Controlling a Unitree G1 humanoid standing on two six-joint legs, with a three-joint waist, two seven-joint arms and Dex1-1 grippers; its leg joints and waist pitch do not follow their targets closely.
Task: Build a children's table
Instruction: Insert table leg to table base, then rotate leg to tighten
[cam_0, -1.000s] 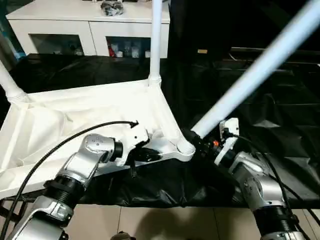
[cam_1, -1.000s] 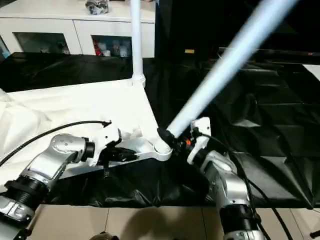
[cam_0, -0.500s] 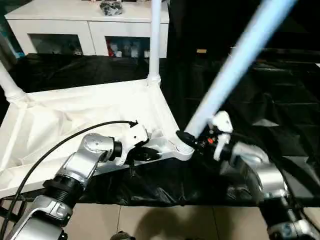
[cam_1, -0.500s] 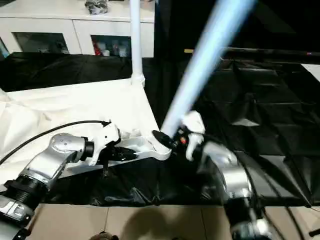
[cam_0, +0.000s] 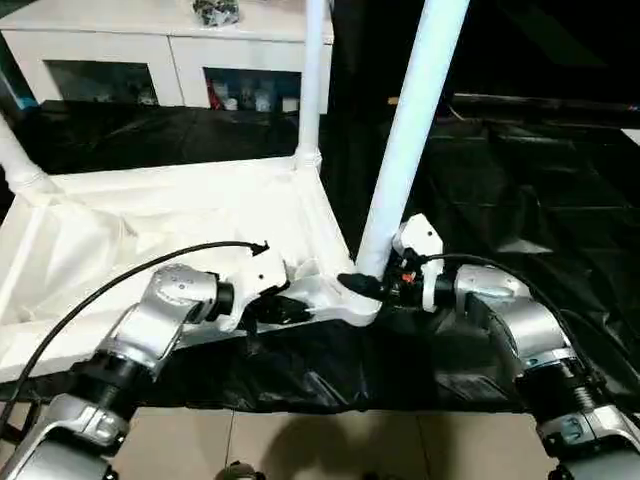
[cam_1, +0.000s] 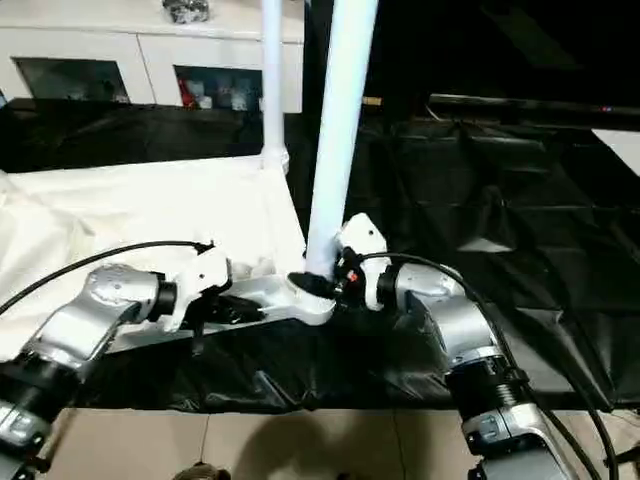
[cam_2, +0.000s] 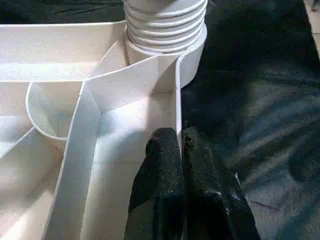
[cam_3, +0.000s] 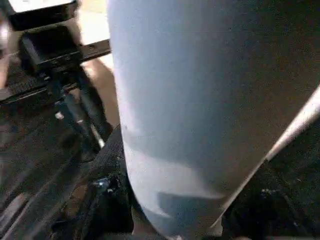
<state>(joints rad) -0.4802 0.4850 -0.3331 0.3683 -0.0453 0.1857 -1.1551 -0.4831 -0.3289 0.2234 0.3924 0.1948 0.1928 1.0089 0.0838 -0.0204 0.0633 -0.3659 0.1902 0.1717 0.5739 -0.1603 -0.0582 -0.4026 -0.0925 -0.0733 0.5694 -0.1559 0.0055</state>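
The children's table lies upside down, its white ribbed top (cam_0: 150, 230) on a black-covered surface. One leg (cam_0: 312, 90) stands upright at the far corner and another (cam_0: 15, 165) at the far left. My left gripper (cam_0: 290, 305) is shut on the top's near rim wall (cam_2: 176, 100), close to the near right corner. There my right gripper (cam_0: 368, 285) is shut on the base of a third leg (cam_0: 410, 140), which stands almost upright. Its threaded end (cam_2: 165, 25) sits in the corner socket. The right wrist view has that leg (cam_3: 190, 110) right up close.
A white glass-doored cabinet (cam_0: 150, 55) stands behind the work surface. Black cloth (cam_0: 530, 190) covers the surface to the right of the table top. Light floor tiles (cam_0: 330, 450) lie below the near edge.
My right gripper has swung the held leg from leaning far to the right to almost upright over the corner socket. The left gripper has kept its hold on the rim.
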